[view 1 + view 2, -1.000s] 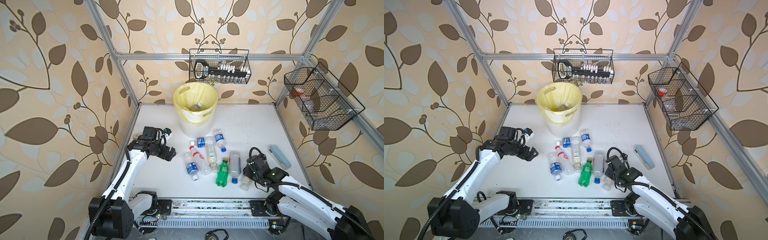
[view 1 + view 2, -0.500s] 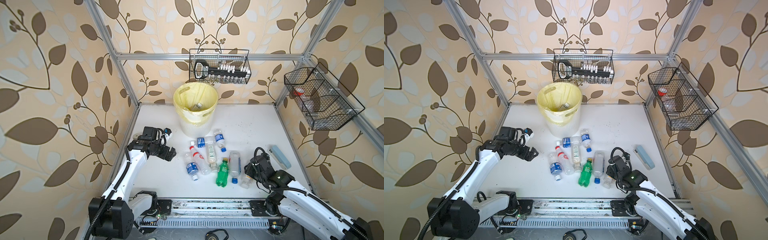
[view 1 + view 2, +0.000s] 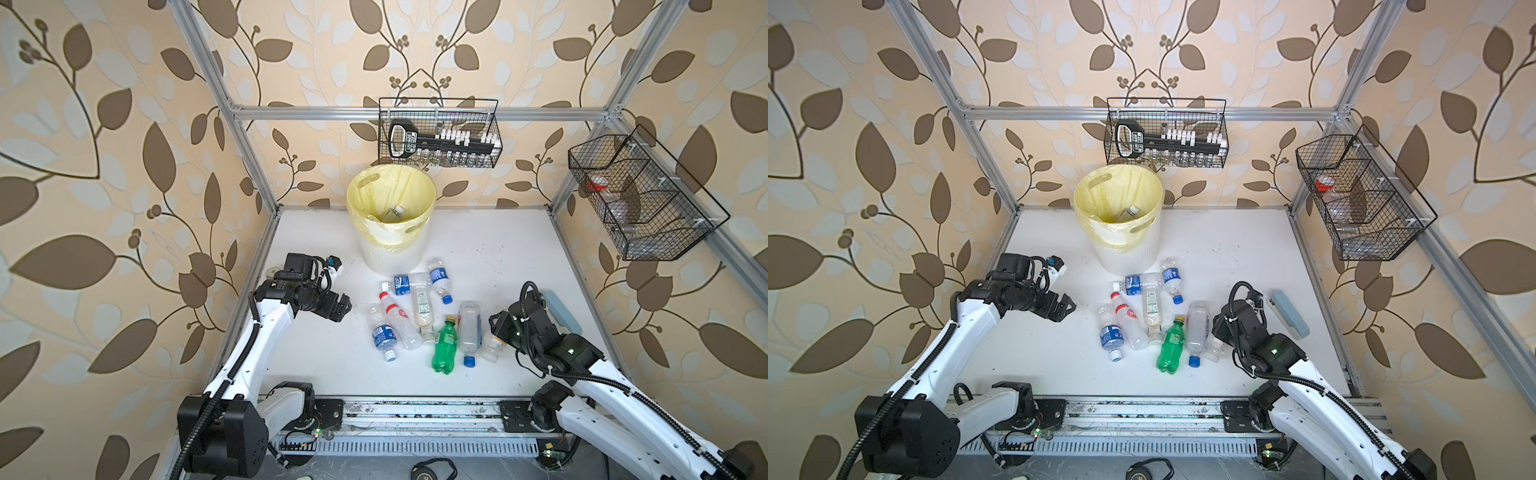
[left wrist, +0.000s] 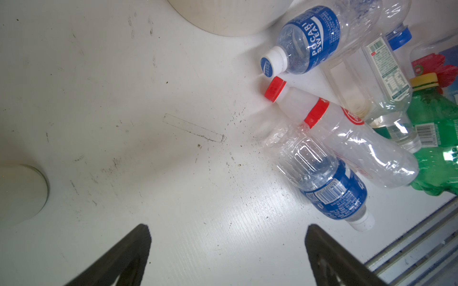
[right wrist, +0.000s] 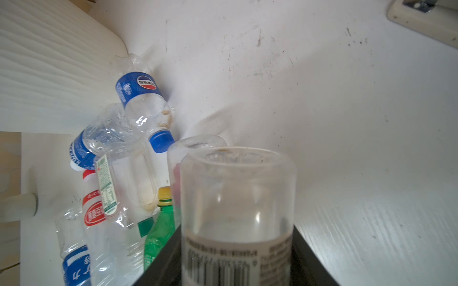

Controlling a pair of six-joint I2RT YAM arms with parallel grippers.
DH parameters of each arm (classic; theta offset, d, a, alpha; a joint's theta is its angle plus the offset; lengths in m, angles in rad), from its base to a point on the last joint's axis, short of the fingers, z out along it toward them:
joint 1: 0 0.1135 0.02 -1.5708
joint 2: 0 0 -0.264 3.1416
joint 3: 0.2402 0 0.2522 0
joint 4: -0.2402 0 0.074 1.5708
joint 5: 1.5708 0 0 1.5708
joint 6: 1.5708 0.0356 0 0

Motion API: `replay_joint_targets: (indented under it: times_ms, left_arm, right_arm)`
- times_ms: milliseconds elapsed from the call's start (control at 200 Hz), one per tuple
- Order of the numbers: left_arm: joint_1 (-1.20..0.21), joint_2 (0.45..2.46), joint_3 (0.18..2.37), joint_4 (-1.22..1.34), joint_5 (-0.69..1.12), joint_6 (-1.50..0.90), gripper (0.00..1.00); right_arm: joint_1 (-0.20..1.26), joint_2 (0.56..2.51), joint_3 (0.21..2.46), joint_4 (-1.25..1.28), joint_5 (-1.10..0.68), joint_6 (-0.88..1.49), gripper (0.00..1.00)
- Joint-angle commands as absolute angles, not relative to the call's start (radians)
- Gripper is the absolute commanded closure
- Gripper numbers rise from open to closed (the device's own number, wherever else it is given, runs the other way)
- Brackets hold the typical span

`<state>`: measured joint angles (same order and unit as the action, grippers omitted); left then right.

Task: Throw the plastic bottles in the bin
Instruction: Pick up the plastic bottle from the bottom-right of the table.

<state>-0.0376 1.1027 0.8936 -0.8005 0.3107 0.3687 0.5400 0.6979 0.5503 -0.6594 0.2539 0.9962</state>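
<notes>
Right end effector (image 5: 235, 237) narrowed onto small clear bottle (image 5: 238, 193) at bottle pile (image 3: 419, 316) edge — now pinching it (already off table (image 3: 498, 249)). Next: carry to bin (image 3: 390, 257). Left end effector (image 4: 228, 226) spread, empty.

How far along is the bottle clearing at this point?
Done: one bottle lies inside the bin. In hand: the right gripper clamps a small clear bottle, already lifted. The left gripper hangs open and empty. Left: a pile of seven loose bottles in front of the bin, among them the green bottle.
</notes>
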Motion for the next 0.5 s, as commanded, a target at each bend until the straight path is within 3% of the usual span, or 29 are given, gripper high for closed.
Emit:
replay_joint_targets:
  times_ms: [0, 495]
  left_arm:
    - [-0.028, 1.097, 0.888, -0.808, 0.337, 0.393, 0.01]
    - [-0.020, 1.102, 0.883, -0.805, 0.334, 0.393, 0.01]
  right_arm:
    - [0.537, 0.696, 0.617, -0.616, 0.247, 0.970, 0.58]
    - [0.554, 0.816, 0.775, -0.394, 0.183, 0.912, 0.59]
